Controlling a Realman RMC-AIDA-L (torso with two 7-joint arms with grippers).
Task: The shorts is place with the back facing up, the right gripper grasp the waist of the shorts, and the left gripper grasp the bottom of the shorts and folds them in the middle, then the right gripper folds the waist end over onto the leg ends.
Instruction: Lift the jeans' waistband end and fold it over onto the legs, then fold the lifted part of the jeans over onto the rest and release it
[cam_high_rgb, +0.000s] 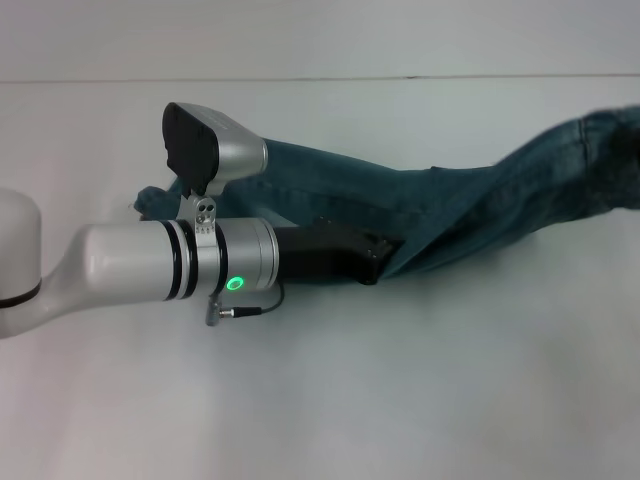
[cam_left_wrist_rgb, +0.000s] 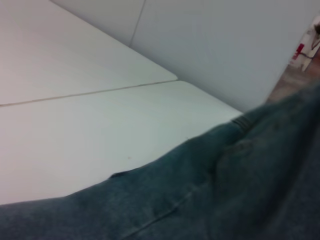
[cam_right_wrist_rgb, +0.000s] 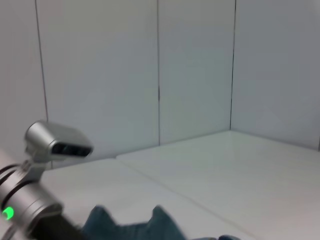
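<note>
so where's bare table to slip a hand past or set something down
The white table is bare on the near side, below the left claw and the blue-green denim shorts, and in a strip behind them along the back wall. The middle band is crowded: arm over cloth, which runs off to the right.

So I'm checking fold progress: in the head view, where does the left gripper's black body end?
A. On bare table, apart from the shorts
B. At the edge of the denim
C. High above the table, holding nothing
B: in the head view the left gripper runs its black body into the lower edge of the shorts, its fingertips hidden there.
</note>
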